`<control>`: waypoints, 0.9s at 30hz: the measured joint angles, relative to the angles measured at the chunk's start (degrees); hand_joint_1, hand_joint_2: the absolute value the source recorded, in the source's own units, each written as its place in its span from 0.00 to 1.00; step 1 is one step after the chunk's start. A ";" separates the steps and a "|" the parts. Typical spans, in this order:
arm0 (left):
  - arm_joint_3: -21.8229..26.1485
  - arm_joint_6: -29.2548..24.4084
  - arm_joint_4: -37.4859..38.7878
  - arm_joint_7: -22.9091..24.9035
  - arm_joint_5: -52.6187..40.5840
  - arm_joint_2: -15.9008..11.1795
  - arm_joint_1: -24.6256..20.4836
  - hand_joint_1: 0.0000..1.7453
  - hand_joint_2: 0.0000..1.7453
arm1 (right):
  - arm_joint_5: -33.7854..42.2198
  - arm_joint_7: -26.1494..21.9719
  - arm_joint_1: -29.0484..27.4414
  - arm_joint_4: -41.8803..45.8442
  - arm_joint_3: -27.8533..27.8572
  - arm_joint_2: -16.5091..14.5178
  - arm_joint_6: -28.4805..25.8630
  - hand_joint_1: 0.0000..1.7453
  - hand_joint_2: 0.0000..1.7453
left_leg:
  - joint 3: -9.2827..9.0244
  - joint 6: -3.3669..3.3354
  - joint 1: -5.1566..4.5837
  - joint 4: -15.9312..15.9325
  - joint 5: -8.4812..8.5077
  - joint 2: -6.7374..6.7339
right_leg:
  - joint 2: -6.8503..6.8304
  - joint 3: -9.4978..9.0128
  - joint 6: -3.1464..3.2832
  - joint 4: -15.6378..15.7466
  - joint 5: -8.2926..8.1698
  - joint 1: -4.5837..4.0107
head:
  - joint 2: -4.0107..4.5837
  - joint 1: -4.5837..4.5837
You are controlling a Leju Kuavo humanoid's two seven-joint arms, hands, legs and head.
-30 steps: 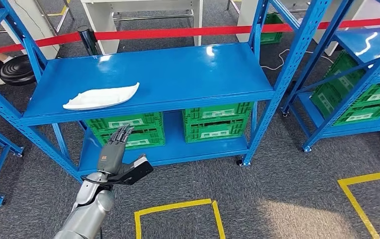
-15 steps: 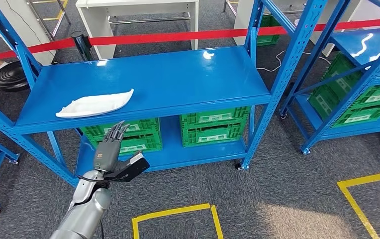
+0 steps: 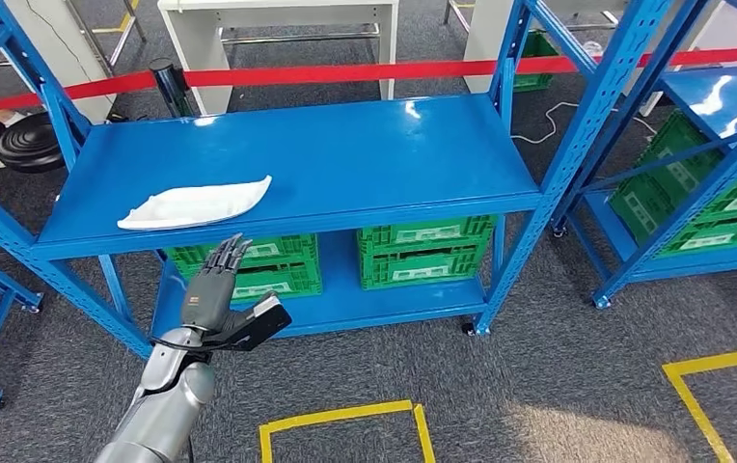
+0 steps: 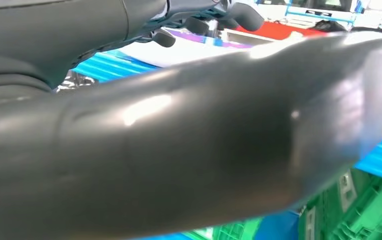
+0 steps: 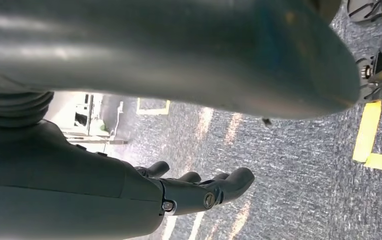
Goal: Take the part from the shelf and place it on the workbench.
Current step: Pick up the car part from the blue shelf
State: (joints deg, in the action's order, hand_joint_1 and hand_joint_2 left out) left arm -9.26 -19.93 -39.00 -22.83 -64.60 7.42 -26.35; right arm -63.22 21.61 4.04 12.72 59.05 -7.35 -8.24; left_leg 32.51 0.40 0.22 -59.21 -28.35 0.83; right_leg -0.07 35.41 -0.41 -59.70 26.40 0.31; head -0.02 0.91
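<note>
Head view: flat white moulded part lies near the front left edge of the blue steel shelf; left hand, fingers spread and holding nothing, hovers below that edge. Left wrist view: fingertips point toward the part; raise above the lip before reaching. Right wrist view: right hand hangs loosely spread over grey carpet.

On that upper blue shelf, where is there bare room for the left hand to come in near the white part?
The white part lies at the shelf's front-left, apart from the uprights. Bare blue spans from its right tip to the right upright, and behind it to the back edge. Tightest is the left front corner. The left hand hovers below the shelf's front edge, holding nothing.
</note>
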 joint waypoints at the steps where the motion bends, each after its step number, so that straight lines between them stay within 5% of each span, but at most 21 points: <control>1: 0.00 0.04 -0.10 0.10 -0.14 0.07 0.04 0.00 0.00 | 0.02 -0.04 0.00 0.00 0.00 -0.08 0.05 0.00 0.00 | -0.07 0.35 -0.02 0.13 -0.04 0.01 | 0.06 -0.07 0.38 0.19 0.03 -0.09 | 0.00 -0.01; 4: -0.01 0.27 -0.89 0.62 -0.59 0.24 0.16 0.00 0.00 | 0.26 0.05 -0.02 0.00 0.01 -0.37 0.03 0.00 0.00 | 0.62 1.39 0.13 -1.36 -1.15 -0.19 | 0.02 -0.65 1.53 0.80 -0.02 0.15 | 0.00 -0.07; 7: -0.01 0.47 -1.57 1.04 -0.67 0.25 0.53 0.00 0.00 | 0.20 0.11 0.02 0.00 0.01 -0.68 0.14 0.00 0.00 | 5.83 2.12 0.27 -11.53 -5.50 -0.45 | -0.04 -1.29 2.28 0.98 0.35 0.24 | 0.00 -0.21; 9: -0.01 0.63 -2.29 1.11 -0.37 0.16 1.41 0.00 0.00 | -0.19 0.13 -0.02 0.00 0.01 -0.80 0.27 0.00 0.00 | 8.61 2.26 0.31 -15.93 -5.86 -0.47 | 0.04 -1.73 2.39 0.95 0.71 0.22 | 0.00 -0.21; 10: 0.01 0.67 -2.84 1.09 -0.12 0.08 1.87 0.00 0.00 | -0.43 0.13 -0.05 0.00 0.01 -0.82 0.31 0.00 0.00 | 8.48 2.21 0.31 -14.92 -4.34 -0.48 | 0.12 -2.04 2.33 0.92 0.92 0.22 | 0.00 -0.22; 12: 0.21 0.65 -4.01 0.89 0.41 -0.09 2.45 0.00 0.00 | -0.78 0.14 -0.07 0.00 0.00 -0.81 0.30 0.00 0.00 | 5.66 1.91 0.31 -7.72 0.26 -0.51 | 0.21 -2.76 2.01 0.84 1.46 0.22 | 0.00 -0.22; 14: 0.57 0.48 -4.81 0.37 0.98 -0.18 2.65 0.00 0.00 | -0.84 -0.01 0.04 0.00 0.00 -0.74 0.18 0.00 0.00 | 2.84 1.35 0.16 -1.48 2.40 -0.49 | 0.24 -3.02 1.40 0.67 1.95 0.01 | 0.00 -0.19; 18: 1.16 -0.57 -5.80 -0.88 1.63 -0.21 3.28 0.00 0.00 | -0.71 -0.22 0.07 0.01 0.01 -0.31 -0.57 0.00 0.00 | 2.04 -0.10 0.01 -0.05 2.15 -0.27 | 0.19 -3.12 0.12 0.73 2.31 -0.14 | 0.00 -0.08; 19: 1.22 -0.95 -5.92 -1.08 1.64 -0.14 3.26 0.00 0.00 | -0.68 -0.22 0.06 0.02 0.01 -0.20 -0.83 0.00 0.00 | 1.91 -0.26 0.04 -0.02 2.13 -0.19 | 0.18 -3.20 0.31 0.80 2.20 -0.18 | 0.00 0.03; 22: 1.25 -2.13 -6.17 -1.35 1.33 -0.02 3.11 0.00 0.00 | -0.60 -0.27 0.08 0.02 0.01 0.08 -1.50 0.00 0.00 | 1.66 -0.31 -0.07 -0.10 1.89 -0.03 | 0.16 -3.47 2.70 1.14 2.23 -0.39 | 0.00 0.26; 23: 1.26 -2.49 -6.32 -1.33 1.10 -0.01 3.10 0.00 0.00 | -0.68 -0.29 0.07 0.02 0.01 0.16 -1.57 0.00 0.00 | 1.64 -0.39 -0.13 -0.11 1.83 -0.03 | 0.15 -3.55 3.07 1.19 2.37 -0.40 | 0.00 0.25; 27: 1.26 -2.91 -7.21 -1.17 0.49 -0.06 3.03 0.00 0.00 | -1.42 -0.30 0.00 0.02 0.01 0.23 -0.94 0.00 0.00 | 1.66 -0.62 -0.27 -0.16 1.69 -0.05 | 0.13 -3.64 2.25 1.44 2.16 -0.30 | 0.00 0.26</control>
State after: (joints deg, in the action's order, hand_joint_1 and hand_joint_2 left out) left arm -8.00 -22.84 -46.21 -24.00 -64.11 7.36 -23.33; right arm -64.64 21.31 4.04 12.74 59.06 -7.13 -9.18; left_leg 34.17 -0.23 -0.04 -59.36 -26.65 0.78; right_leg 0.06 31.78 1.83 -58.26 28.56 0.01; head -0.02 1.16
